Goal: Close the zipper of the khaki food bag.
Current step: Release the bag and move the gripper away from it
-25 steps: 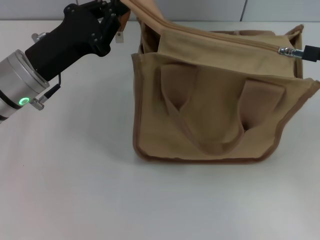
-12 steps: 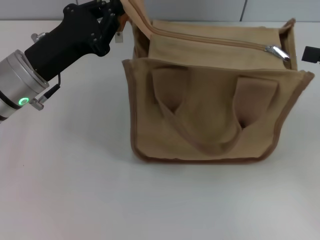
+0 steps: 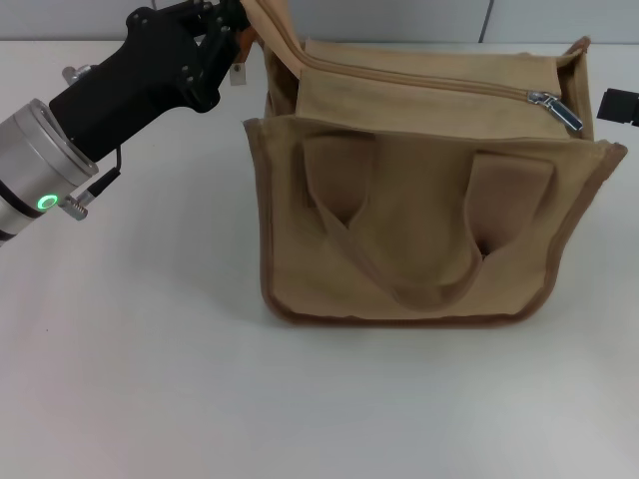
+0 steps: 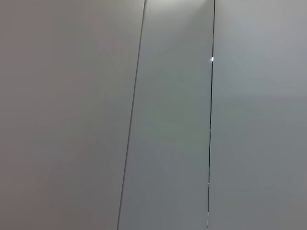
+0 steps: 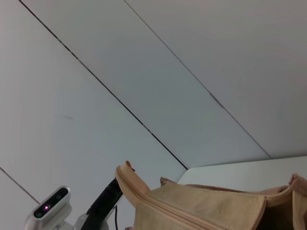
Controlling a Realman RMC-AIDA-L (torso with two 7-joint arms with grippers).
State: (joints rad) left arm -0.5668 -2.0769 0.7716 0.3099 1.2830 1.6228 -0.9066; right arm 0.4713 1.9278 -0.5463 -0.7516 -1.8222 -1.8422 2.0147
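A: At the upper left of the frame, the left hand (image 3: 238,30) is clamped on the bag's raised end flap (image 3: 268,30), just as it was a second ago. It has not shifted.

B: And the khaki food bag (image 3: 419,210) itself?

A: It sits in the middle of the white surface (image 3: 140,379), a little right of centre. A second ago it was pulled askew and stretched toward the right edge; now it stands squarer and more upright, one handle hanging down the near face.

B: What of the zipper (image 3: 419,80)?

A: Its line runs across the top from the held flap to the upper right, and the silver slider (image 3: 555,108) lies at the far right end. A second ago the right hand had the pull tab stretched out level; now the tab lies slack against the fabric.

B: So the right hand (image 3: 617,105) has let go?

A: It shows only as a dark tip at the right edge, apart from the slider and holding nothing. Whether its fingers are wide or narrow I cannot tell.

B: Meaning?

A: I judge the zipper closed along its length, with only the left hand's release remaining.
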